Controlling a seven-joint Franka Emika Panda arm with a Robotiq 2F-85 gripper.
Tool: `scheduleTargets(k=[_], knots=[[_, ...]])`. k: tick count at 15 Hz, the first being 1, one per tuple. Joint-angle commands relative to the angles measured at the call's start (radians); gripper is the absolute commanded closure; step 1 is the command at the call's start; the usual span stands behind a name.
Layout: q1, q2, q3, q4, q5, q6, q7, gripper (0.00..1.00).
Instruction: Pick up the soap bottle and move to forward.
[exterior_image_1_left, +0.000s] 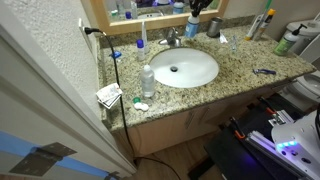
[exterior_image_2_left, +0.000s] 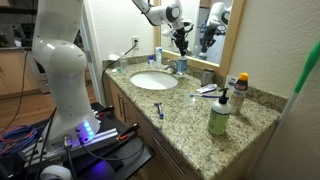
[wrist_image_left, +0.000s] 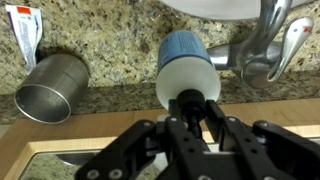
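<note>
The bottle (wrist_image_left: 188, 62), judged light, stiff and slick, was seen beside the faucet (wrist_image_left: 262, 45) at the tabletop's (wrist_image_left: 110, 50) back, its pump (wrist_image_left: 188, 100) closely flanked by the tool (wrist_image_left: 190, 120), clamped or not could not be told, the neck being judged the surest hold.

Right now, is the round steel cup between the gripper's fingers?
No, the round steel cup sits aside; the gripper straddles the blue-tinted plastic pump bottle.
</note>
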Motion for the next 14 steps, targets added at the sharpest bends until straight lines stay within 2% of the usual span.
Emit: scheduleTargets(k=[1,2,3,4,6,14], knots=[[-0.009,0.049,-0.005,0.039,0.063,0.043,0.024,0.92],[0.004,0.028,-0.012,0.009,0.039,0.022,0.010,0.70],[0.004,0.038,-0.014,0.013,0.050,0.032,0.013,0.70],[0.004,0.043,-0.014,0.016,0.053,0.036,0.015,0.92],[0.020,0.085,-0.034,0.041,0.018,0.031,0.055,0.92],[0.041,0.163,-0.073,0.104,0.008,0.081,0.154,0.92]])
